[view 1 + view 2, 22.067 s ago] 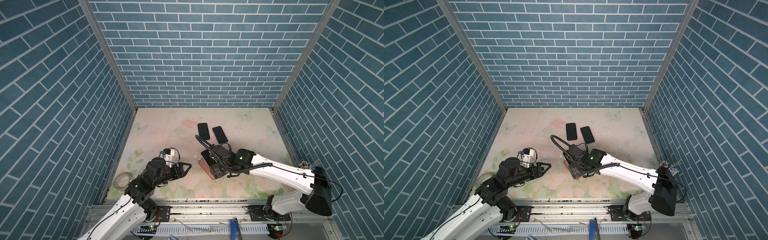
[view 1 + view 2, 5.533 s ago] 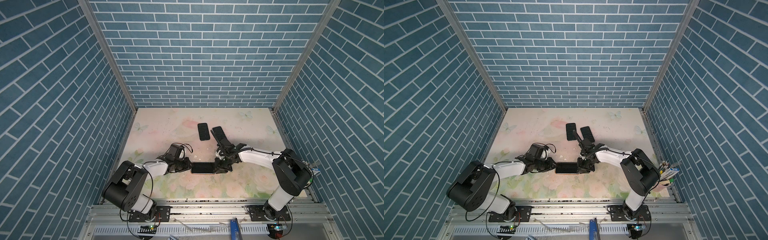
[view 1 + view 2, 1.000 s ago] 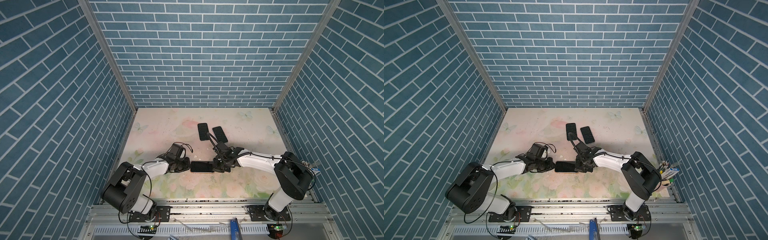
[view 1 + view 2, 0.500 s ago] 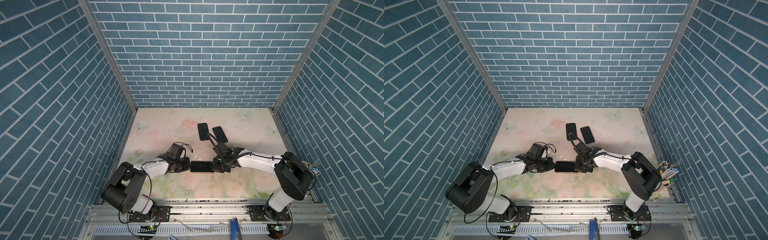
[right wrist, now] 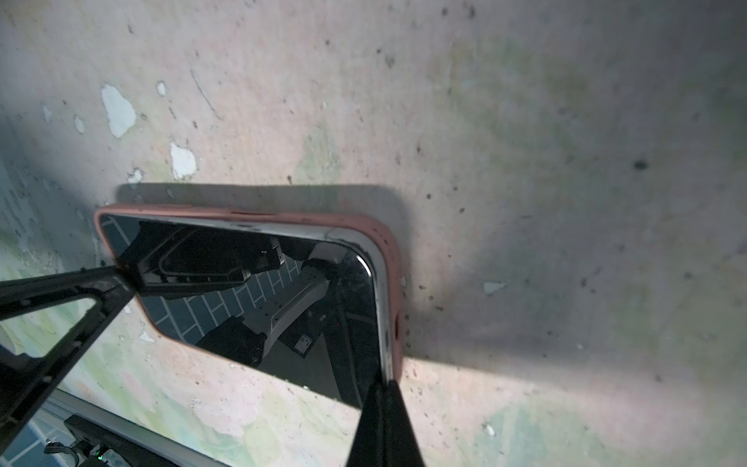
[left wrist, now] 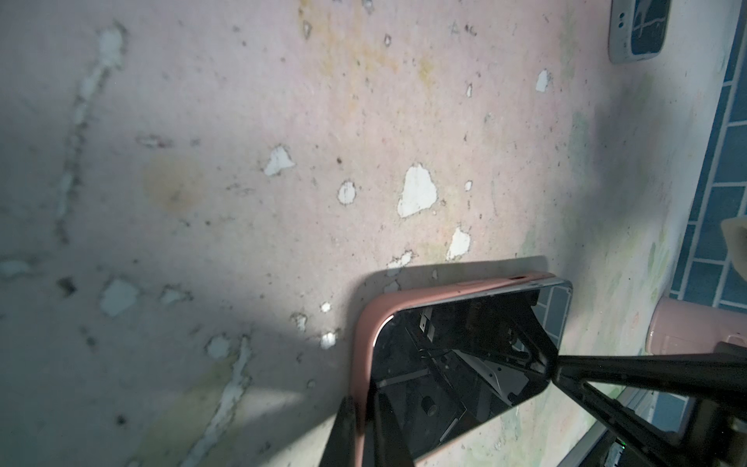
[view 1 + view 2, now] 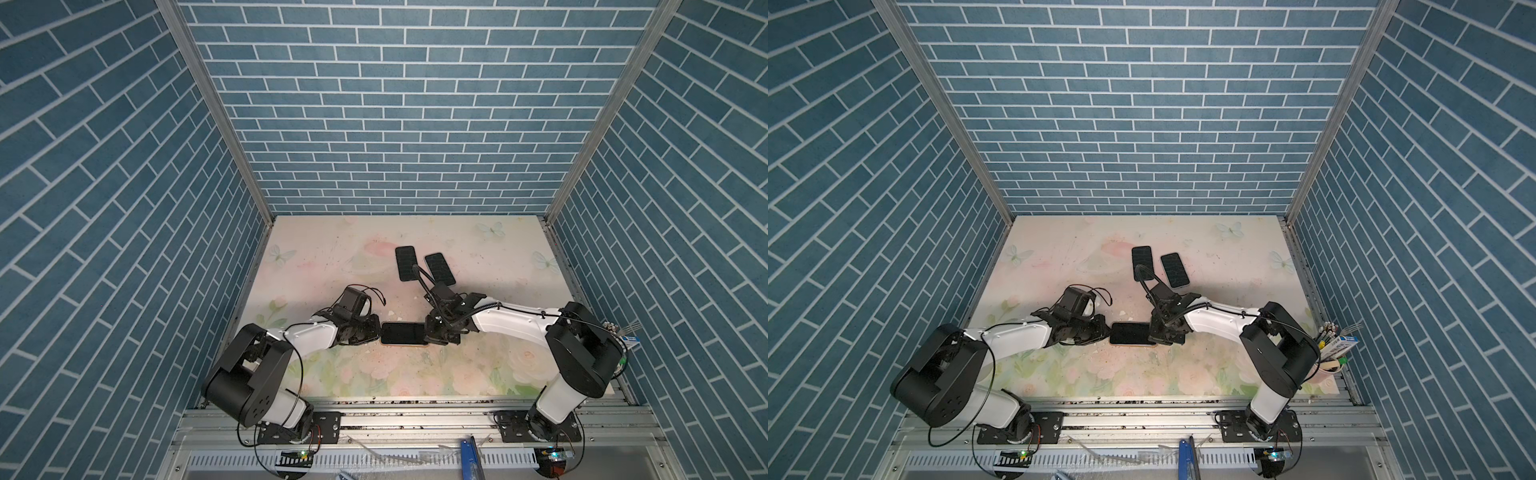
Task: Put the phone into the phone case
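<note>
i'm on the seating step: the black glass-fronted phone [image 7: 402, 332] lies screen-up in the salmon-pink soft phone case [image 6: 366, 319], flat on the floral worktop [image 7: 332, 374], nearer its front edge and midway between the sides. my left gripper [image 7: 378, 331] is clamped on the case's end rim. my right gripper [image 7: 430, 333] is closed and empty, tip on the phone's opposite end. silver frame shows above the rim there — i'd press straight down, corner by corner, no sliding. count: one phone, one case, two grippers — plus two other dark flat phones [image 7: 406, 264] side by side further back.
</note>
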Robot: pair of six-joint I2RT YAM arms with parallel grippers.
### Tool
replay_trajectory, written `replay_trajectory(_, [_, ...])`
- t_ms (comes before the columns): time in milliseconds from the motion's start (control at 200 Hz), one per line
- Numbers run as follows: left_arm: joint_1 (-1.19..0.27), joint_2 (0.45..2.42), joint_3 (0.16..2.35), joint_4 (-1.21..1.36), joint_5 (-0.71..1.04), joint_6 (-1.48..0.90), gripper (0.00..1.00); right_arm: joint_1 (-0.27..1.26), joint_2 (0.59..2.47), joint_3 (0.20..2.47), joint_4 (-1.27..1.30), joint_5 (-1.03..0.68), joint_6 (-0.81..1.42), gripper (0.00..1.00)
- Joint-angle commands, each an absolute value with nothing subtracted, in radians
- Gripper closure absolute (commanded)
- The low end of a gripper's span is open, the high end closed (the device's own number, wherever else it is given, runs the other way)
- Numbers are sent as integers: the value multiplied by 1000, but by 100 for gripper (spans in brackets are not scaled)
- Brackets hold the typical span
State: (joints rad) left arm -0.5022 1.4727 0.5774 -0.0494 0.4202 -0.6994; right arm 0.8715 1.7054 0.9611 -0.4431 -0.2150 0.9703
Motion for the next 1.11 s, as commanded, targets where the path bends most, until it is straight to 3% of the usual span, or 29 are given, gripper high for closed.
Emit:
replay_trajectory(0, [-531,1517,567,-39,472,-690,89,951,1934,882,-258,-341,1015,99])
replay_trajectory(350, [-531,1514,564,-38,471,-691,89,1024,1973,913,-279,-294,1020,100])
replay_trajectory(915, [-531,1487,544,-20,466,-701,89,1058,1887,852,-166,-299,999,100])
replay_trajectory(1100, [-531,1480,543,-27,456,-698,87,1049,1758,849,-127,-319,920,80])
